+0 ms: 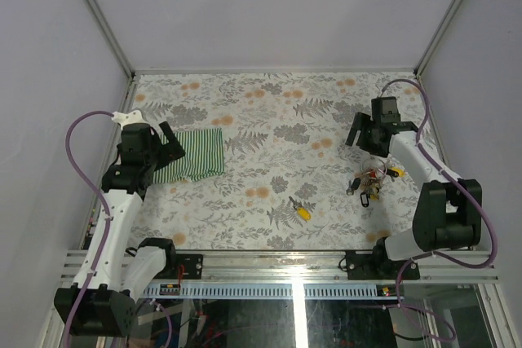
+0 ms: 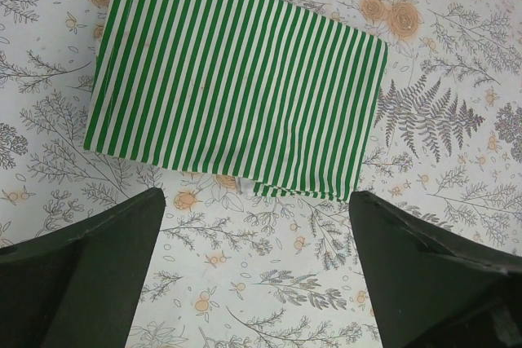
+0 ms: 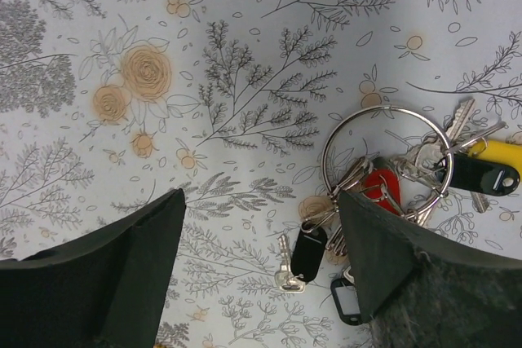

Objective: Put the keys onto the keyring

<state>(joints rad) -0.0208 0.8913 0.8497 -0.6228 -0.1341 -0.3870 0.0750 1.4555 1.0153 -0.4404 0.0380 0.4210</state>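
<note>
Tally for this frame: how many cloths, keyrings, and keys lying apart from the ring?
Striped cloth: 1
Keyring: 1
Yellow-headed key lying apart: 1
Total: 3

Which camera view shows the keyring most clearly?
The right wrist view: the keyring appears large there, a silver loop with keys bunched at it. In the top view it is tiny, lost among the keys. The left wrist view shows a striped cloth, no keyring.
</note>
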